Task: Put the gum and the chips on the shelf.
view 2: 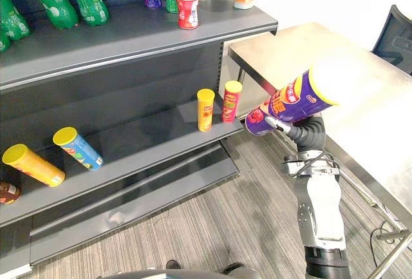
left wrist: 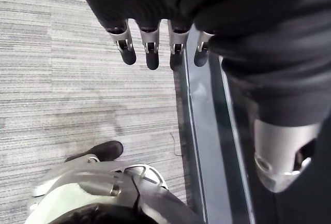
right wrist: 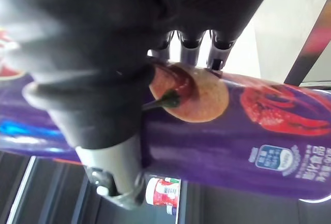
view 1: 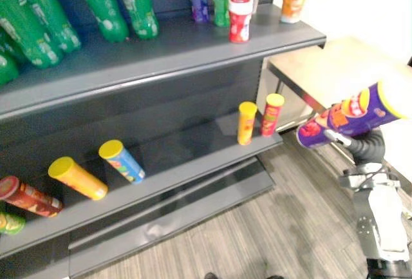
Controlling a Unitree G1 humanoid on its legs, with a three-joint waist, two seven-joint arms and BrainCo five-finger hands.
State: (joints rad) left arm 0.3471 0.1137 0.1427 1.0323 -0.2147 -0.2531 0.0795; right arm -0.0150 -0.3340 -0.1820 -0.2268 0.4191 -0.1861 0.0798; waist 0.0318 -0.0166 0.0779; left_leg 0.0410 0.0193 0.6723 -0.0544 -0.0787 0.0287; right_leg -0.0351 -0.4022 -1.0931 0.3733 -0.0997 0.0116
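Clamped the purple chips can point(view 2: 290, 102) in the right hand point(view 2: 308, 134), fingers curled round its lower half, tilted, clear of the shelf point(view 1: 161, 53) to that hand's left. Called for righting it, then easing it onto the lower board point(view 2: 161, 138) without toppling neighbours. Hung the left hand point(left wrist: 196, 6) slack-fingered over the floor point(left wrist: 77, 79). Counted at least five green bottles point(view 1: 100, 2), six shelved cans point(view 1: 246, 122) down-left of the right hand, and three gum jars point(view 1: 240, 18) up-left.

This looks like a mock shop set up in a lab or office. Grey retail shelving point(view 1: 193, 53) carries green bottles point(view 1: 138, 5), gum jars point(view 1: 239, 18) and chip tubes point(view 1: 246, 122) (all standing upright), beside a steel table point(view 2: 309, 47), an office chair point(view 2: 394, 34) and a carpeted floor point(view 2: 193, 227).
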